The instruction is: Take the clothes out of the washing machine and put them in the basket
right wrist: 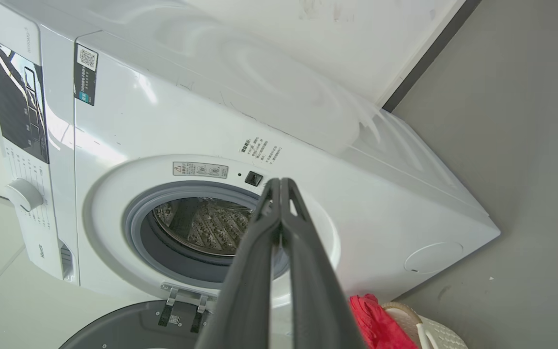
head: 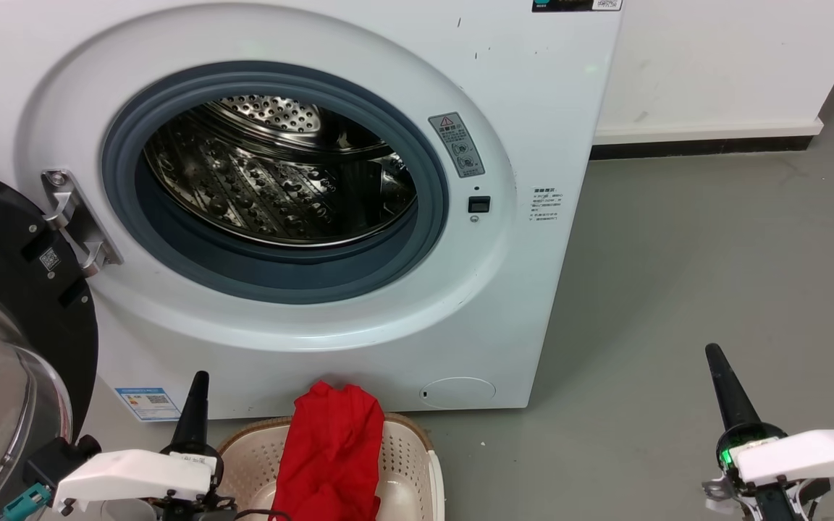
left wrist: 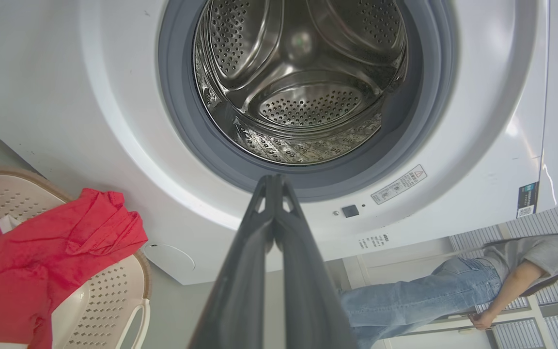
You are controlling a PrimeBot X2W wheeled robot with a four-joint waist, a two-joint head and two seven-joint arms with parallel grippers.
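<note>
Our left gripper point(head: 200, 383) hangs low beside the basket point(head: 408, 452), fingers pressed together. Our right gripper point(head: 717, 365), likewise closed on nothing, sits well apart over the grey floor point(head: 714, 239). The red clothes point(head: 330, 449) drape over the basket's far rim, just before the washing machine point(head: 547, 130), whose door point(head: 4, 275) stands open.

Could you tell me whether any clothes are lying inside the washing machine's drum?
No, the drum shows bare perforated steel, while the red clothes lie draped over the basket.
</note>
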